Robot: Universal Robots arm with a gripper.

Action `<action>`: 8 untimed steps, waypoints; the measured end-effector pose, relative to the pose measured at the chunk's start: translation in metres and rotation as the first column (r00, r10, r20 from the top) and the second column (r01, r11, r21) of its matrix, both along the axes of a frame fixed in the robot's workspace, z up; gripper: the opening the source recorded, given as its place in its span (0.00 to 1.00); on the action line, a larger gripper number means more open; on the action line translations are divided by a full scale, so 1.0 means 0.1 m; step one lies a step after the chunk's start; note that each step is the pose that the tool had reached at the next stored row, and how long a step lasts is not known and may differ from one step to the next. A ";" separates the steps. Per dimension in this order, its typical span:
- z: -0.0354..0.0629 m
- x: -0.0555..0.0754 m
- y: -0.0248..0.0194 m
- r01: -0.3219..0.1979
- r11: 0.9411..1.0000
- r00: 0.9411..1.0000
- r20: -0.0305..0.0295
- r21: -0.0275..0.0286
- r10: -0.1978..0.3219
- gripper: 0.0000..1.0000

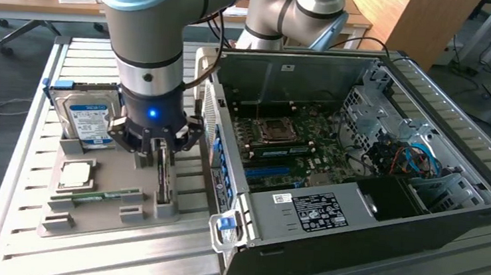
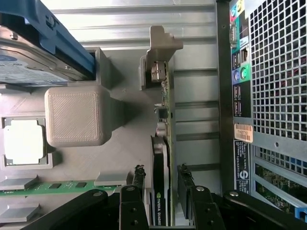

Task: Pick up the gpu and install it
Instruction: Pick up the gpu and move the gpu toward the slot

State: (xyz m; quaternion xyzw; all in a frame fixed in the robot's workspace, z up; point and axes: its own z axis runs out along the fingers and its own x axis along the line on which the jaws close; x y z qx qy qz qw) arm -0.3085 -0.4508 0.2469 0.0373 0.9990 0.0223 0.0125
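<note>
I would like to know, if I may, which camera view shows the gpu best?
The wrist view: the gpu stands on edge in its grey holder, black block and bracket end visible, between the open fingers. The exterior view shows a thin dark sliver under the gripper.

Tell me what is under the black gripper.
The thin green gpu card stands on edge in the grey plastic tray, straddled by the open gripper; its lower edge is hidden.

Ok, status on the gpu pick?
Gripper open, straddling thin green gpu card with black block, gaps both sides. Card upright on edge in grey slotted tray, not lifted. Black open PC case alongside, apart from gripper.
</note>
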 end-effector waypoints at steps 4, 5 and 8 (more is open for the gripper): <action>-0.027 0.00 0.003 0.000 1.000 1.000 0.000 0.004 0.000 0.42; -0.029 0.00 0.003 0.000 1.000 1.000 0.000 0.005 0.000 0.42; -0.041 0.00 0.003 0.000 1.000 1.000 0.000 0.005 0.000 0.42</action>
